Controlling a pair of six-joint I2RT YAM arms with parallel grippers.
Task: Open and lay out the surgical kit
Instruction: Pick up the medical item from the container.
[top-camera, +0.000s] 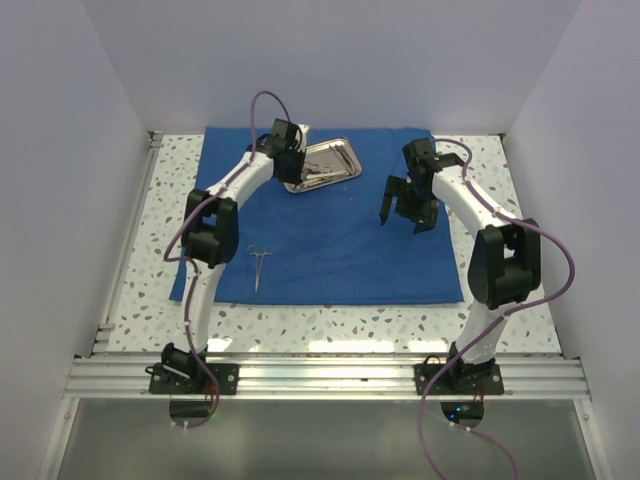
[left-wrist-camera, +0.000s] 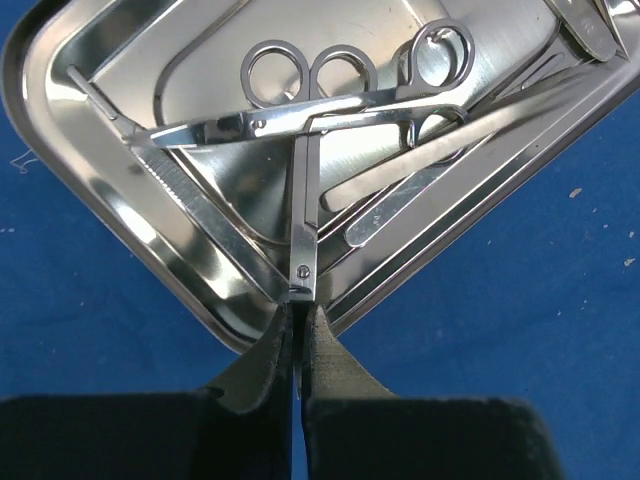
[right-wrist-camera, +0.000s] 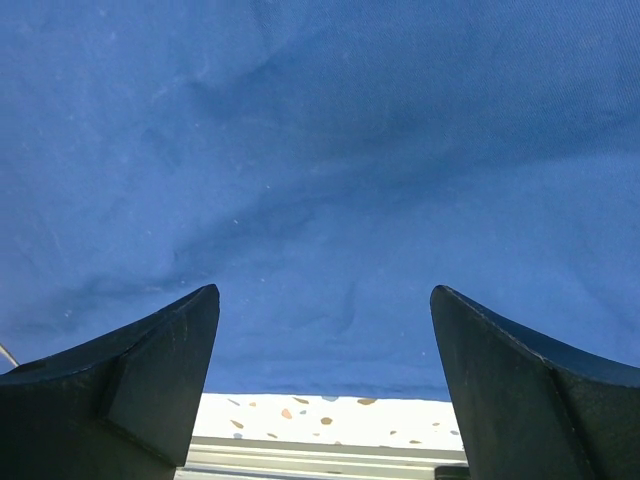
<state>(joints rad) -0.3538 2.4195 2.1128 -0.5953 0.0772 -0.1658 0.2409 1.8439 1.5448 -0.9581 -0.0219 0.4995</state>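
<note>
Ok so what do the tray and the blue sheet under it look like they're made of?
Tray: polished metal, probably stainless steel, given its mirror-like reflections of the instruments. Blue drape: woven cloth, matte, with soft creases and lint specks.

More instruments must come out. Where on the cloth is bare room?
Bare: the cloth between the laid forceps and the right fingers, down to its near edge. Crowded: the tray, where the left fingers grip an instrument.
</note>
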